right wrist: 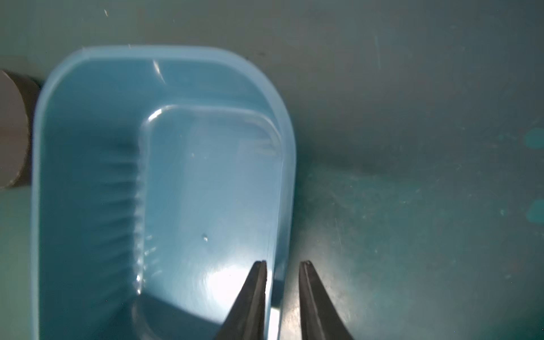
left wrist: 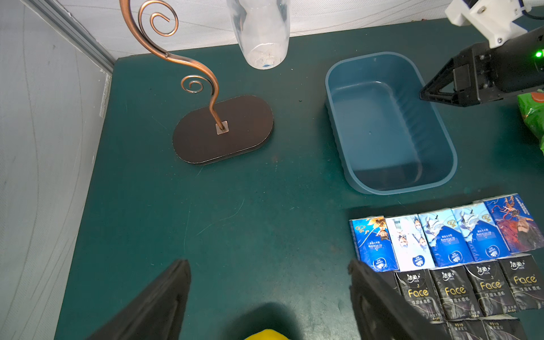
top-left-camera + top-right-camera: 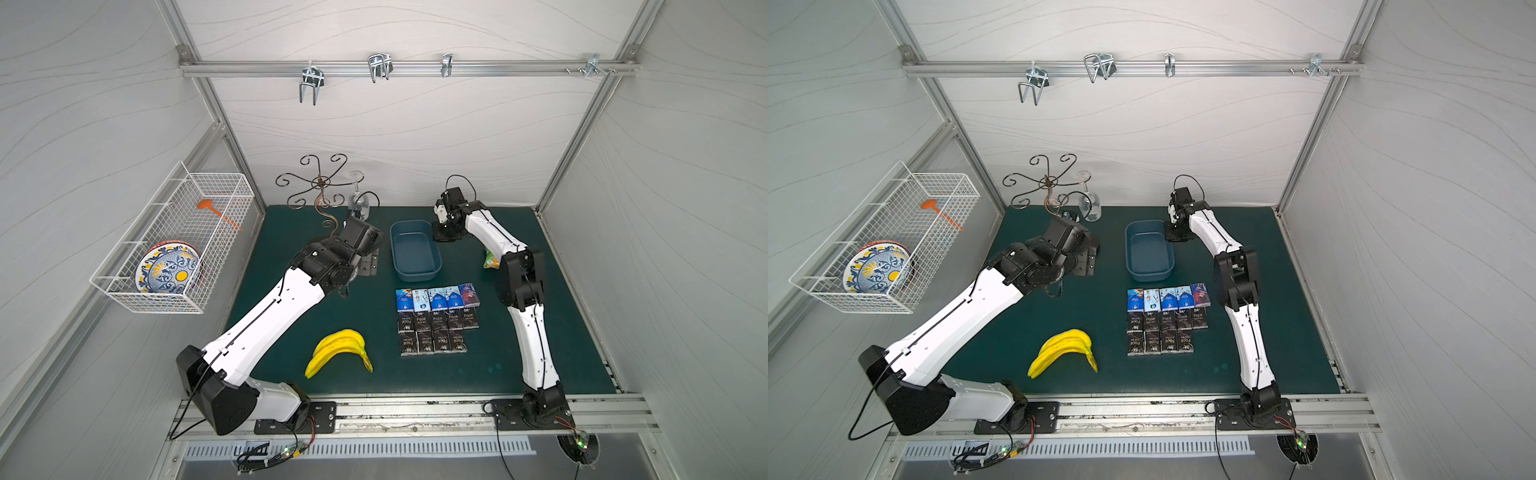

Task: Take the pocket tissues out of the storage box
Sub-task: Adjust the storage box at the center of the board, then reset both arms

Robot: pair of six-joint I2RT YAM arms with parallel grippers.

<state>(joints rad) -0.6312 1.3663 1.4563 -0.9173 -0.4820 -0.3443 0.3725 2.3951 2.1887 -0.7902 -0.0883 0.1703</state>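
Right wrist camera: the right fingers (image 1: 256, 294) are hanging a narrow gap apart over the right wall of the storage box (image 1: 73, 176), one finger inside the rim and one outside. A sliver of space is showing on each side of the wall, and the fingers are gripping nothing. The box's bare blue floor is catching the light.

In both top views the box (image 3: 417, 275) (image 3: 1149, 274) is sitting towards the far middle of the green surface (image 3: 478, 374). The pocket tissues (image 3: 436, 322) (image 3: 1165, 320) are lying outside it, just near of it and not touching it. They are lining up in three tidy rows: five blue, white and purple packets farthest, five black ones behind them and four black ones nearest.

In the left wrist view the left fingers (image 2: 164, 297) are standing wide apart and empty above the surface, left of the box (image 2: 397, 188). One is overlapping the corner of the tissues (image 2: 459, 265) in the picture.

A bunch of bananas (image 3: 338, 353) is resting left of the packets, and a green snack bag (image 3: 491, 259) is peeking out beside the right arm.
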